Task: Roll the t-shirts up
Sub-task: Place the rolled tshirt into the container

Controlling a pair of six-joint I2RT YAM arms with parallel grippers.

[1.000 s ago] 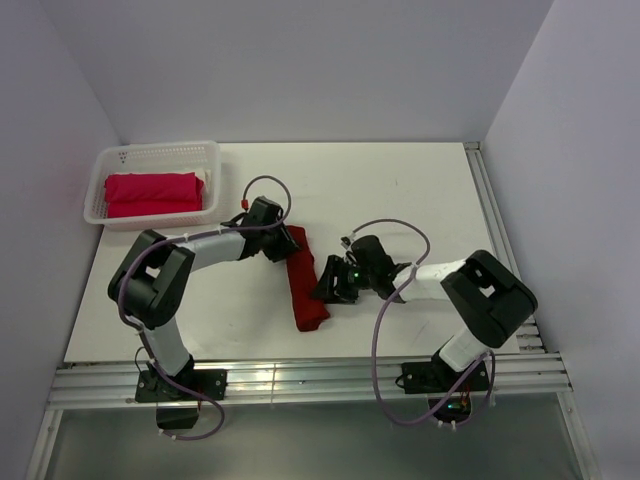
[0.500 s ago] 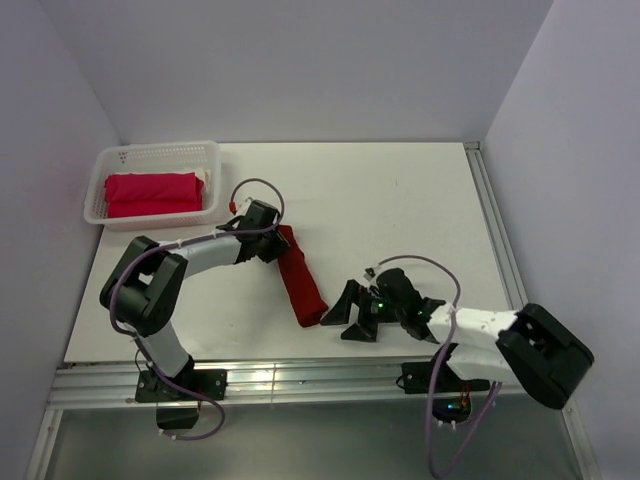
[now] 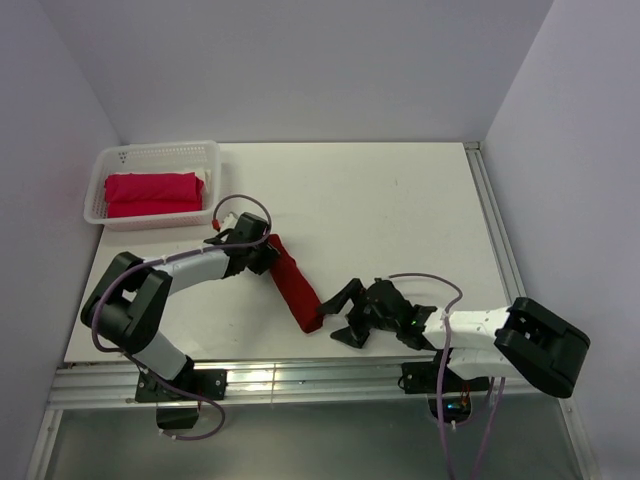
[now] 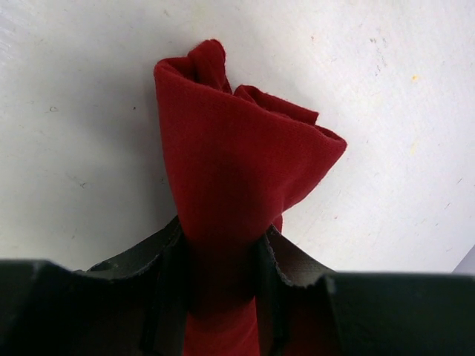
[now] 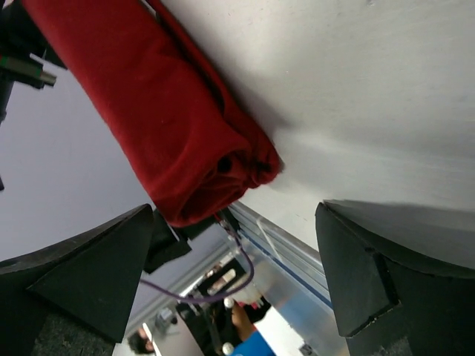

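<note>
A dark crimson t-shirt, rolled into a long tight bundle, lies slantwise on the white table. My left gripper is shut on its upper end; the left wrist view shows the roll pinched between the two fingers. My right gripper is open and empty, just right of the roll's lower end near the table's front edge. A brighter pinkish-red t-shirt lies folded in the basket.
The white perforated basket stands at the back left of the table. A metal rail runs along the front edge. A rail also lines the right edge.
My left gripper has drawn the roll's upper end leftward. My right arm swung down toward the front edge and now sits by the roll's lower end, open.
</note>
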